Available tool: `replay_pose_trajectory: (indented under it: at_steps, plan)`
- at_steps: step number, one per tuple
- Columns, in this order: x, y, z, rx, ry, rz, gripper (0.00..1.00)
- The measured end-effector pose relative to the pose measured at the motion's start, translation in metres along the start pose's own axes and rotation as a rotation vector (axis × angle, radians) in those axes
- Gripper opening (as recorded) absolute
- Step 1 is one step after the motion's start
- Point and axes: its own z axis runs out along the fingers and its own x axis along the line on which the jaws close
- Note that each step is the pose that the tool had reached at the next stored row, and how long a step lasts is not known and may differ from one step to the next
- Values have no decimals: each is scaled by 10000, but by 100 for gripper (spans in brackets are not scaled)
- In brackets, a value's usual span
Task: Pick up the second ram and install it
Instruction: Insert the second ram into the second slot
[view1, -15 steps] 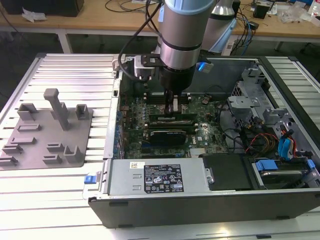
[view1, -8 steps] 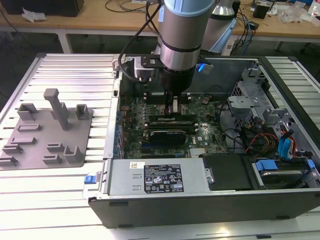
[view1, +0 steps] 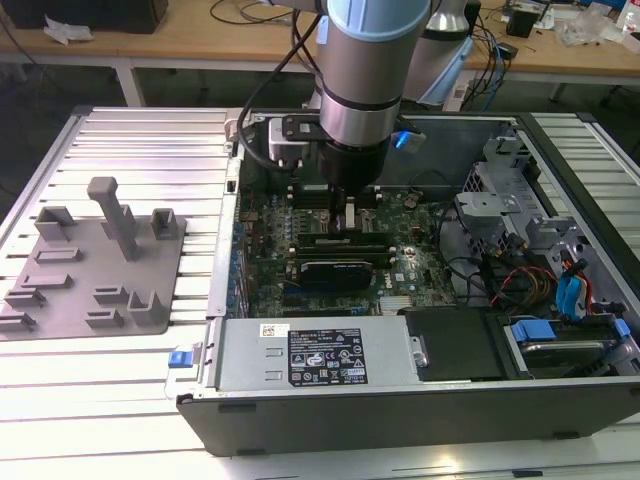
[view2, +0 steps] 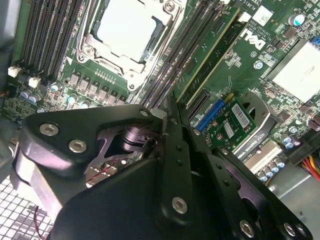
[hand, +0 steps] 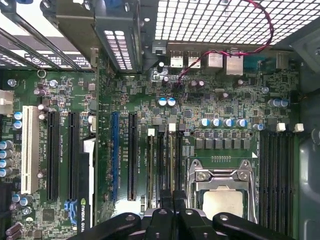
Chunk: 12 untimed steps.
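gripper (view2: 172, 102): fingers were drawn narrow, apparently pinching the top edge of second ram (view2: 214, 50) | ram: stood on edge in a slot, at 12 o'clock of black expansion card (view1: 335, 270) in exterior view | handling: judged light, stiff, thin, brittle; best held by bare top edge mid-length, clear of chips
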Motion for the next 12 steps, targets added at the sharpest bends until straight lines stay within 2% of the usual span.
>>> replay_pose_trajectory:
  at_steps: [8,12]
  plan:
    - [5,0,80,-2,3,-84,9]
    - [5,0,87,2,1,-12,9]
